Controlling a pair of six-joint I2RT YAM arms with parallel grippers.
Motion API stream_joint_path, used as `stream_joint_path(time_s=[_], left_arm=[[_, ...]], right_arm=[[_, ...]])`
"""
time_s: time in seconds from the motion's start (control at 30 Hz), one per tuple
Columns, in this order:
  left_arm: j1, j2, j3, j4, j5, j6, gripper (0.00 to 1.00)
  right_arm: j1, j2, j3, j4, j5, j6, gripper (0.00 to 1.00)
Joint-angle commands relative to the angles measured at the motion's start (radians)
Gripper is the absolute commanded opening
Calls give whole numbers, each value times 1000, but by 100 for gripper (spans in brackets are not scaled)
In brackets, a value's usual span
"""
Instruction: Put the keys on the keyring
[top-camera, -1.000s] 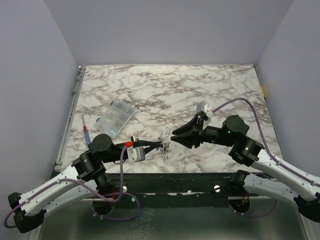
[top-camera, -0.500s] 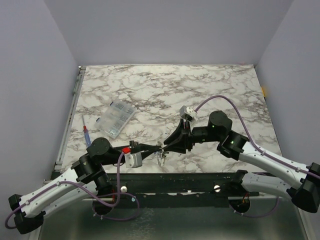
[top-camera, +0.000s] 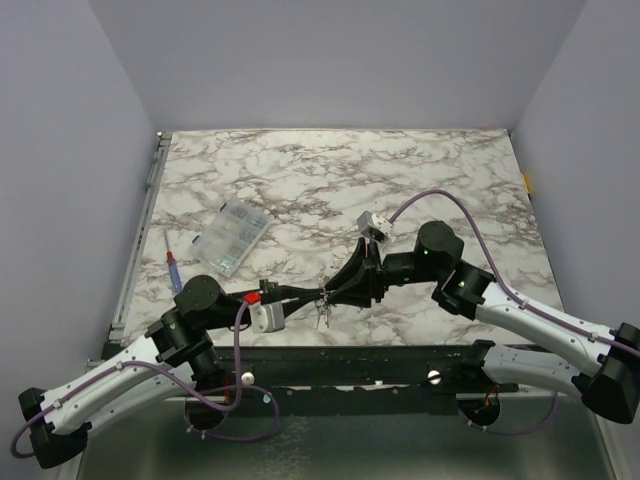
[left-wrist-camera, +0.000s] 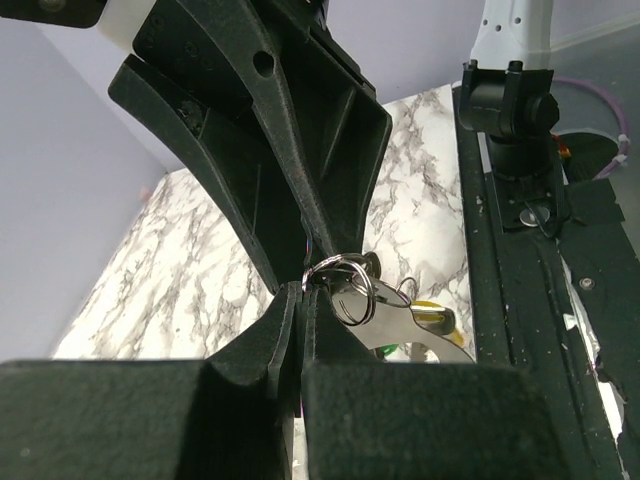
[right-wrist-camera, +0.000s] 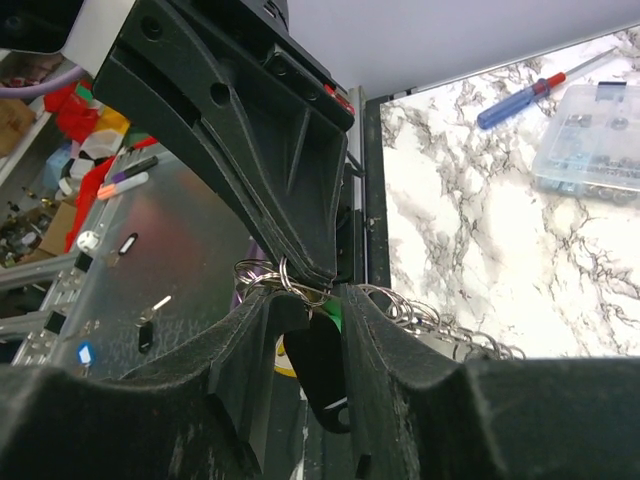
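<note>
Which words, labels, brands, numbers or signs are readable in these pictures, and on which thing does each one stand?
No readable text in any view.
Clear compartment box: pale patches inside, too small to read.
Screwdriver and keys: no writing visible.
Clutter beyond the table in the right wrist view: blurred, nothing legible.

The tiny metal keys (left-wrist-camera: 398, 326), with yellow and green plastic heads, hang bunched on small silver rings (left-wrist-camera: 348, 290) high above the worktop's near edge, mid-width; the whitish coil-like cord keyring (right-wrist-camera: 440, 328) lies close beside them.
</note>
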Motion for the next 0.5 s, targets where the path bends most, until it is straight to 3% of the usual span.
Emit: stream_joint_path(time_s=[0.0,0.17,0.4,0.47], left_arm=[[1,2,-20,152,-5,-55,0],[0,16,-37,205,12,-100,0],[1,-1,-61,258,36,-147,0],[1,0,-61,259,34,-158,0]], right_arm=[[9,8,22,24,-6,-27,38],[9,33,36,18,3,-66,28],[10,77,46,-25,21,-143,1],[12,70,38,-31,20,-175,1]])
